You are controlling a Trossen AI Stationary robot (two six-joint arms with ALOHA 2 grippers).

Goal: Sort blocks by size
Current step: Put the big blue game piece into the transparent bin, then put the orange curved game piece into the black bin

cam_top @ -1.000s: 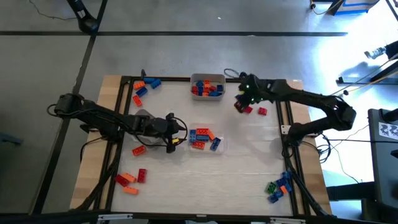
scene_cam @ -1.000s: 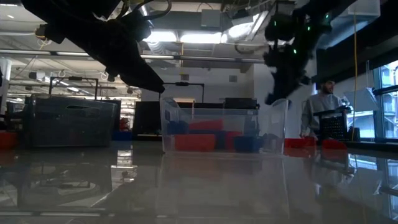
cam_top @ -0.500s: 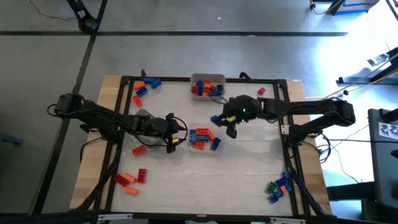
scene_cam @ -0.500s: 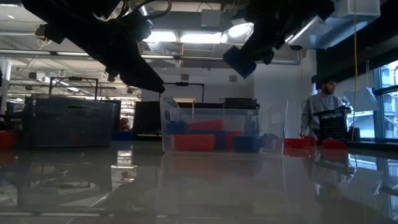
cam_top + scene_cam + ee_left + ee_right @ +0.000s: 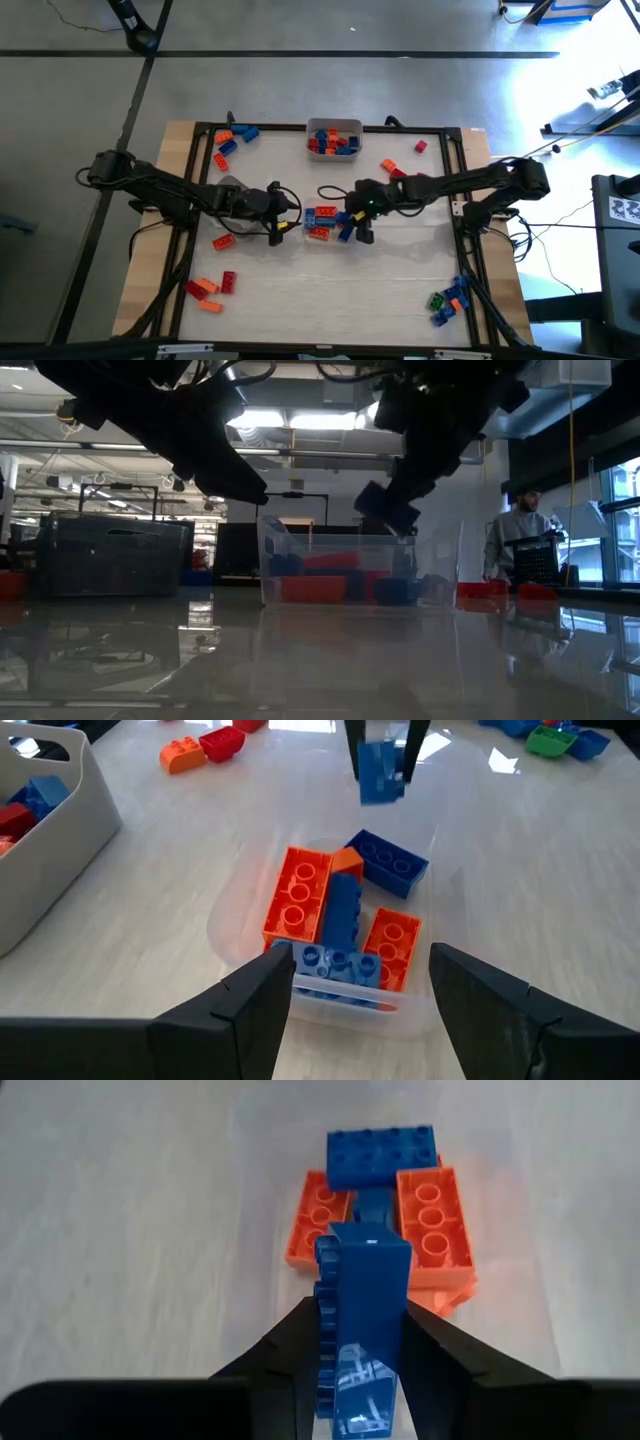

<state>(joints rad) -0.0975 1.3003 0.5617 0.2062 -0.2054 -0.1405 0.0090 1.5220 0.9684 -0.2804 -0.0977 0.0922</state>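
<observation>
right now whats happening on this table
The right gripper holds a blue block above the clear tray in the middle of the table, which already holds orange and blue blocks. The left gripper waits open beside that tray. More blocks fill the grey bin.

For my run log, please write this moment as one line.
right gripper: shut on blue block, above clear tray | left gripper: open, waiting beside tray | tray: orange, blue blocks

far tray's blocks [image 5: 333, 143] too small to size, person [image 5: 517, 540] partly hidden
</observation>
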